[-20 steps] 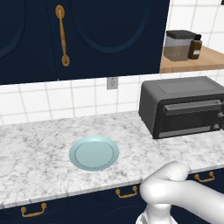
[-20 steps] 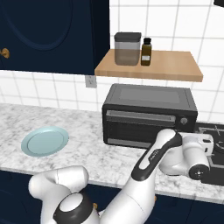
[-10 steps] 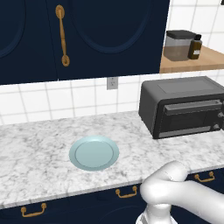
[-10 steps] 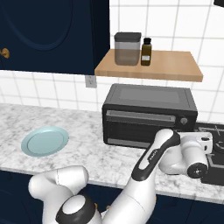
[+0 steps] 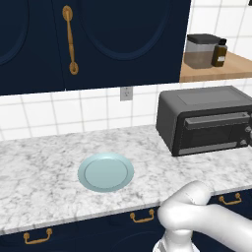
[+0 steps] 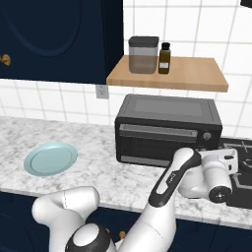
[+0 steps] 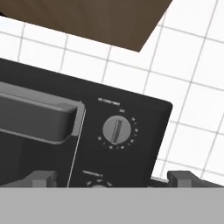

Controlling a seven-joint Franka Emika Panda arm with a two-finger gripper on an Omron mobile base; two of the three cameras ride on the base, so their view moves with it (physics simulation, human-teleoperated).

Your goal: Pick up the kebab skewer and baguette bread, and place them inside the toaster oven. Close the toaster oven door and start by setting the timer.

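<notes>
The dark grey toaster oven [image 5: 206, 118] [image 6: 167, 113] stands on the marble counter under a wooden shelf. The toaster oven door [image 6: 157, 145] is up and shut, and its grey bar handle [image 7: 35, 116] shows close in the hand view. My gripper [image 7: 111, 179] is open with nothing between its fingertips [image 7: 41, 178]. It faces the oven's right control panel, just below a round dial knob [image 7: 117, 130]. In the right base view my white hand [image 6: 216, 172] hangs at the oven's front right corner. The kebab skewer and baguette bread are out of view.
A pale blue plate [image 5: 106, 172] [image 6: 50, 158] lies bare on the counter left of the oven. A jar [image 6: 143, 54] and a dark bottle [image 6: 164, 58] stand on the wooden shelf [image 6: 197, 78]. Navy cabinets hang above, and a dark stovetop [image 6: 241, 187] lies at the right.
The hand has edged slightly down and to the left beside the oven. The jaws stay open and the oven door stays shut.
</notes>
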